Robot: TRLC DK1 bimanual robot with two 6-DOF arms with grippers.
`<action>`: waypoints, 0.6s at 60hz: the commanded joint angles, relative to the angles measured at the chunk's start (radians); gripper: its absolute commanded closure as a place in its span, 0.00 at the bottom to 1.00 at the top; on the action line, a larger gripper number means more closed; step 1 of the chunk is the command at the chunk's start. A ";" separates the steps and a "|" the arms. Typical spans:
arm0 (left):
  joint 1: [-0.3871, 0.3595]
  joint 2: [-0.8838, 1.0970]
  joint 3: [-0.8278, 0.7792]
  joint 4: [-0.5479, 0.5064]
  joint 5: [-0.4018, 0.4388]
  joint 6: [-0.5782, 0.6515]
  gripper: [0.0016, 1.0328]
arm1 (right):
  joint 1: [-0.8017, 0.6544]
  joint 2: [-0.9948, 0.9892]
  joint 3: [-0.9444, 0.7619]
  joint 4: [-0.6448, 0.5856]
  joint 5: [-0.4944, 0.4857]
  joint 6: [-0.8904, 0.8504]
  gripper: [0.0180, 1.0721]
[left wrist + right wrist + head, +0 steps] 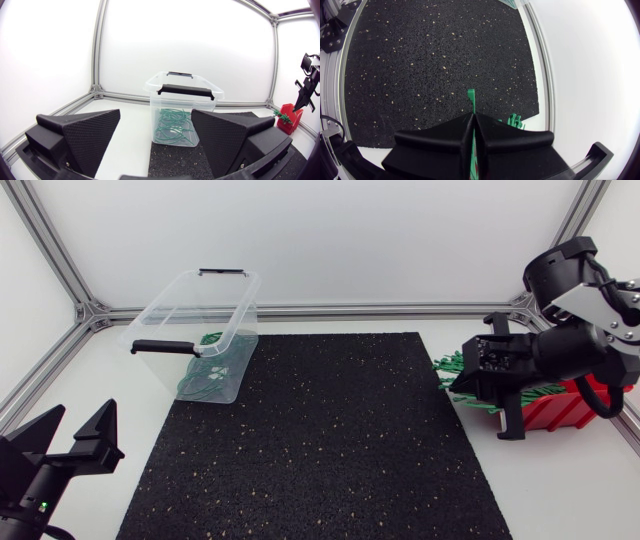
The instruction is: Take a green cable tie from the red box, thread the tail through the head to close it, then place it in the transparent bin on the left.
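Note:
The red box (pixel 558 408) sits at the table's right edge, with a bunch of green cable ties (pixel 447 364) sticking out of it toward the mat. My right gripper (pixel 470 388) hangs over that bunch. In the right wrist view it (pixel 472 116) is shut on one green cable tie (pixel 471 97), whose end pokes out ahead of the fingertips above the mat. The transparent bin (pixel 196 308) stands at the back left with several closed green ties (pixel 205 376) inside. My left gripper (pixel 75 432) rests open at the front left, and the bin (pixel 182 102) stands straight ahead of it (pixel 156 137).
A black speckled mat (pixel 320 440) covers the middle of the table between the bin and the red box. The aluminium frame rail (pixel 380 309) runs along the back edge. In the left wrist view the red box (pixel 289 119) shows far off beside the mat.

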 commanded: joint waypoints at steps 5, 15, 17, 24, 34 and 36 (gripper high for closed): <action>-0.003 -0.004 -0.039 -0.021 0.004 0.017 0.04 | 0.004 0.059 -0.065 0.075 -0.010 0.018 0.92; -0.004 -0.004 -0.039 -0.022 0.004 0.017 0.04 | -0.002 0.095 -0.094 0.118 -0.007 0.012 0.62; -0.006 -0.004 -0.039 -0.022 0.004 0.017 0.04 | -0.006 0.095 -0.094 0.118 -0.007 0.008 0.61; -0.007 -0.004 -0.039 -0.022 0.004 0.017 0.04 | -0.022 0.091 -0.094 0.115 -0.005 -0.006 0.53; -0.007 -0.004 -0.039 -0.021 0.004 0.017 0.04 | -0.040 0.084 -0.100 0.111 0.000 -0.035 0.53; -0.007 -0.004 -0.039 -0.022 0.004 0.017 0.04 | -0.040 0.084 -0.102 0.111 0.003 -0.037 0.53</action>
